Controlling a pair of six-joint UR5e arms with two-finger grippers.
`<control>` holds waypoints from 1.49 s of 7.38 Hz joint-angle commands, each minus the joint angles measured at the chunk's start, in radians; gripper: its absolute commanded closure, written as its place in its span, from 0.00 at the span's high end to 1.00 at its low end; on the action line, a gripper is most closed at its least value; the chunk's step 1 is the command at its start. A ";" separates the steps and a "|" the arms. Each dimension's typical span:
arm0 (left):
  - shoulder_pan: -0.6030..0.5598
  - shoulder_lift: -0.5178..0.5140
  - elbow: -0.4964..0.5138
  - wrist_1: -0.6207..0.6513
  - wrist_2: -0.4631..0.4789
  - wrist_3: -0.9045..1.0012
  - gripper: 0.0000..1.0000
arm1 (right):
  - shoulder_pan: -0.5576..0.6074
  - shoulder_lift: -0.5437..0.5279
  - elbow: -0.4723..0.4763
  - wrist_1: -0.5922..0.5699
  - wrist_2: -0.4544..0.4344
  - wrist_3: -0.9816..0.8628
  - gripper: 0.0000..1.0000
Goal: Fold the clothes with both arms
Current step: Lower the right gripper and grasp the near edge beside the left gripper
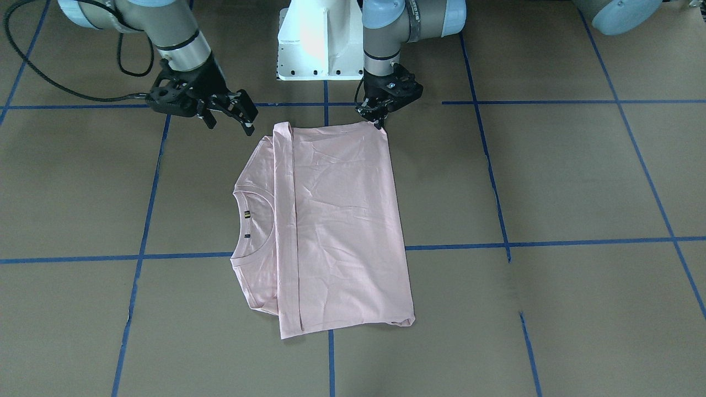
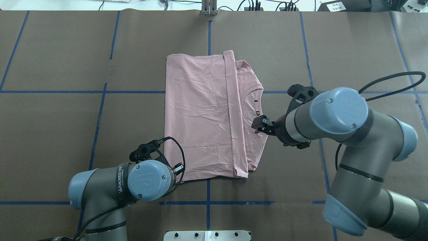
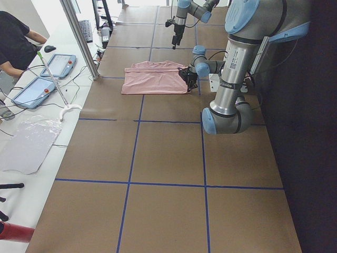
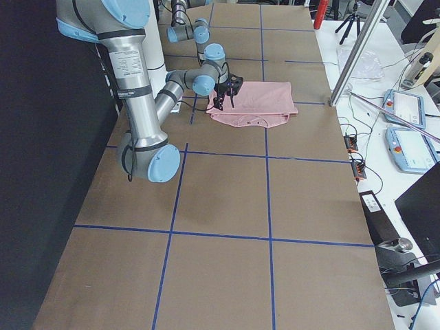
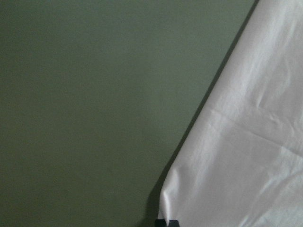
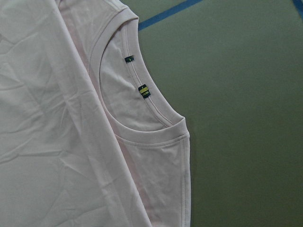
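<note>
The pale pink T-shirt (image 1: pixel 342 220) lies flat on the brown table, front up, with one side folded over toward the collar (image 1: pixel 256 220). It also shows in the overhead view (image 2: pixel 200 117). My left gripper (image 1: pixel 379 122) points down at the shirt's hem corner nearest the robot, its fingers pinched together on that corner. The left wrist view shows that corner (image 5: pixel 246 156) right at the fingertips. My right gripper (image 1: pixel 230 124) is open and empty, raised beside the collar side, and over the shirt's edge in the overhead view (image 2: pixel 259 126). The right wrist view looks down on the collar (image 6: pixel 151 127).
The white pedestal base (image 1: pixel 314 44) stands just behind the shirt. Blue tape lines (image 1: pixel 551 241) grid the brown table. The right arm's black cable (image 1: pixel 55 82) loops over the table. A metal pole (image 3: pixel 79 37), tablets (image 3: pixel 58 66) and an operator are on the far side.
</note>
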 commanded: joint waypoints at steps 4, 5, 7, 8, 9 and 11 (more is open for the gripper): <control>-0.002 0.005 -0.055 -0.003 -0.005 0.000 0.00 | -0.063 0.064 -0.072 -0.105 -0.031 0.018 1.00; -0.002 0.003 -0.057 -0.003 -0.005 0.000 0.00 | -0.078 0.067 -0.097 -0.102 -0.031 0.026 1.00; -0.004 0.005 -0.057 -0.003 -0.005 0.000 0.00 | -0.117 0.084 -0.126 -0.102 -0.033 0.073 1.00; -0.004 0.003 -0.057 -0.003 -0.005 0.000 0.00 | -0.165 0.086 -0.141 -0.102 -0.086 0.099 1.00; -0.005 0.003 -0.057 -0.003 -0.005 0.000 0.00 | -0.189 0.087 -0.149 -0.102 -0.109 0.122 1.00; -0.004 0.005 -0.054 -0.003 -0.005 0.000 0.00 | -0.194 0.087 -0.183 -0.037 -0.111 0.126 1.00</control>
